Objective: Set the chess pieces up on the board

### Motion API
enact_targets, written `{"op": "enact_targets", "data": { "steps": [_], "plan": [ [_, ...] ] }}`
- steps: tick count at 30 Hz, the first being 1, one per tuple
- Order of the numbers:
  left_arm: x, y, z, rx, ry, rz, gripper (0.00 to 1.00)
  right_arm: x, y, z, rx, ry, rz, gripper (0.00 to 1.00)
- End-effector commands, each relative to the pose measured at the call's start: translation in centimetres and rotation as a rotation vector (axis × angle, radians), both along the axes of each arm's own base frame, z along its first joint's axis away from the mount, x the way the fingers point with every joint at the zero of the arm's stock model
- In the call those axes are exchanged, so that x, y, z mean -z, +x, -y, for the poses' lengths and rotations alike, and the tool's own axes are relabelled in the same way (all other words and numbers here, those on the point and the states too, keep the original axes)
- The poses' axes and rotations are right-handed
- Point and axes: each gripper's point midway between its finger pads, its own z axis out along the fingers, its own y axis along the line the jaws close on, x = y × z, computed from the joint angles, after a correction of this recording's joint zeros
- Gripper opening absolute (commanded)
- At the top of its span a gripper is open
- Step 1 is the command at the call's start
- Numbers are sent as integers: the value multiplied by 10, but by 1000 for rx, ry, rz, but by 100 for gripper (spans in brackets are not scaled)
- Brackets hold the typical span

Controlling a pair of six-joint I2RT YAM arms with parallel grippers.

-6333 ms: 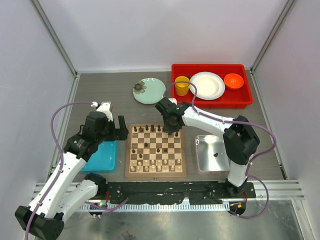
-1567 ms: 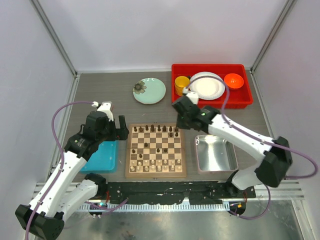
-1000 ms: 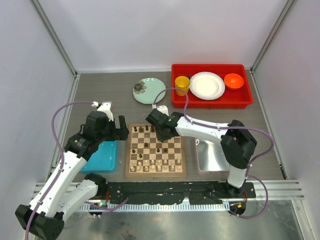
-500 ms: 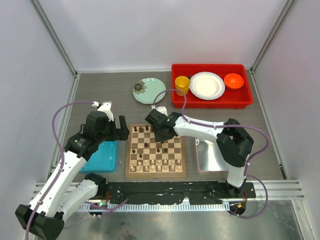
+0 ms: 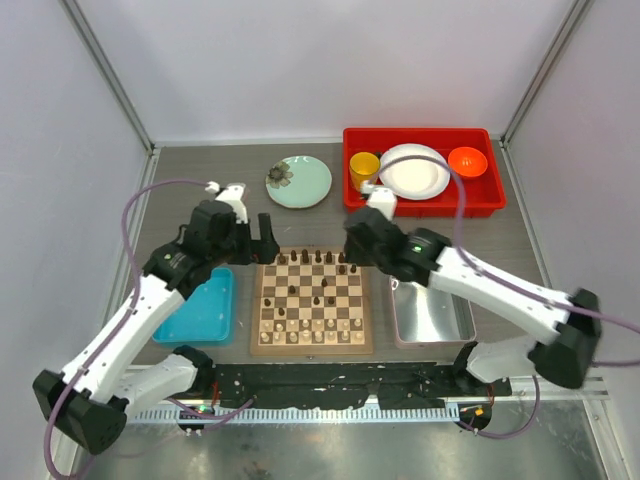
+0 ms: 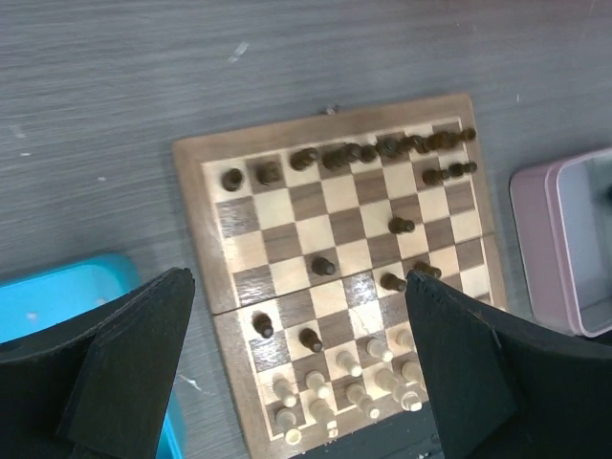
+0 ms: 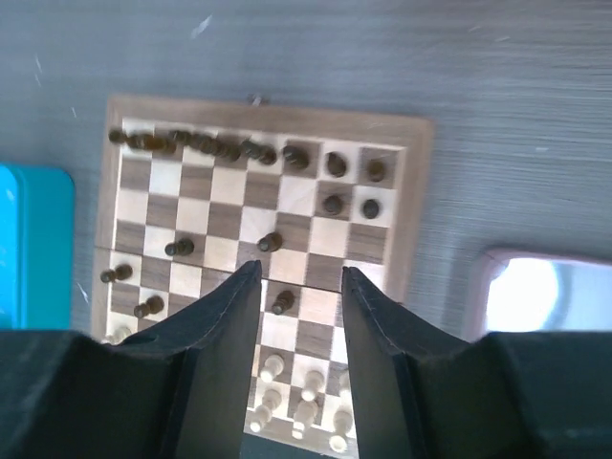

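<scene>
The board [image 5: 311, 300] lies in the middle of the table. Dark chess pieces [image 5: 318, 257] crowd its far row, and several more stand scattered mid-board [image 6: 324, 265]. Cream chess pieces [image 5: 312, 331] fill the near two rows. My left gripper [image 5: 258, 240] hovers at the board's far left corner. In the left wrist view it [image 6: 298, 277] is wide open and empty above the board. My right gripper [image 5: 352, 246] hangs over the far right corner. Seen from its wrist, it [image 7: 298, 273] is open and holds nothing, with a dark pawn [image 7: 280, 303] standing on the board far below the gap.
A silver metal tray [image 5: 432, 312] sits right of the board and a blue tray [image 5: 205, 305] left of it. At the back stand a green plate [image 5: 298, 181] and a red bin [image 5: 420, 203] holding a yellow cup, a white plate and an orange bowl.
My right gripper has opened and drawn back from the board's far middle to its far right corner, elbow swung out right. My left gripper has moved up and right toward the board.
</scene>
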Motion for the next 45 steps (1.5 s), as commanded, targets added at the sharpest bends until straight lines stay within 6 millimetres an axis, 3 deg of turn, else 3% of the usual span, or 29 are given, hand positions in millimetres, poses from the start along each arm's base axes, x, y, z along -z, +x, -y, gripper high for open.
{"op": "enact_targets", "data": {
  "steps": [1,2,3,5,7,10,13,19,31,36,45],
  "plan": [
    [0,4,44,69,10,25,96,-33,3,75,271,94,128,44],
    [-1,6,52,77,14,39,95,-44,-1,87,294,141,149,45],
    [7,7,60,83,33,25,93,-36,-3,102,326,139,137,45],
    [10,6,78,104,60,32,87,-40,-9,118,354,168,144,44],
    [23,5,98,128,91,14,86,-30,-14,133,378,147,128,45],
    [39,9,126,172,113,6,85,-23,-21,144,396,142,122,44],
    [62,18,136,167,186,-32,85,-18,-24,150,407,142,115,44],
    [92,20,157,196,196,-84,73,-14,-24,155,412,117,109,45],
    [121,6,173,227,194,-145,58,-8,-26,165,436,110,93,45],
    [131,5,169,208,209,-157,50,-7,-26,166,435,104,92,45],
    [146,8,163,156,245,-179,46,-7,-27,170,443,99,93,45]
  ]
}}
